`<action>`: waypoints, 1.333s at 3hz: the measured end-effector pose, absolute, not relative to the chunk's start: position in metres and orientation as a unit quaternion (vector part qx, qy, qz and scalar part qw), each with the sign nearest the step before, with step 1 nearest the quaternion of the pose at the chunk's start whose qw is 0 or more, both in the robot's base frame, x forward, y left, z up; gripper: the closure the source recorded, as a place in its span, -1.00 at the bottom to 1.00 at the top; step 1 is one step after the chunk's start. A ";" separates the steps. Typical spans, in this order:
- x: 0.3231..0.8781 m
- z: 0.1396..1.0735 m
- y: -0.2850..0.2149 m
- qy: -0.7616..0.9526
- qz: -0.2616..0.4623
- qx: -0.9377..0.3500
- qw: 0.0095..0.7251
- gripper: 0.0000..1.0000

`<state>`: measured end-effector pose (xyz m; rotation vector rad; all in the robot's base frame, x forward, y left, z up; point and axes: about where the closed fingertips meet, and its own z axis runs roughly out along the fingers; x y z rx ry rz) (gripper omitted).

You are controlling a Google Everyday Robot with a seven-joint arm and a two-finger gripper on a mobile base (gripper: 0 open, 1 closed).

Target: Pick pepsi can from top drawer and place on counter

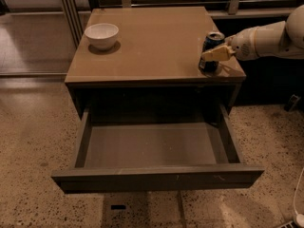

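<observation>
The pepsi can (213,38), dark blue with a silver top, stands upright on the counter (156,42) near its front right corner. My gripper (210,56) reaches in from the right on a white arm. It is shut on the can, with one tan finger (216,54) crossing the can's front and the other hidden behind it. The top drawer (156,177) is pulled fully open below the counter, and its flat grey bottom holds nothing.
A white bowl (101,34) sits on the counter's back left part. Speckled terrazzo floor (33,141) surrounds the cabinet. A railing and dark frames run along the back. A white cable lies at the bottom right.
</observation>
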<state>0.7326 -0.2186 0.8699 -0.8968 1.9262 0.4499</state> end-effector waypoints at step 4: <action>0.733 0.870 -0.218 0.785 0.183 -0.365 0.466 -0.75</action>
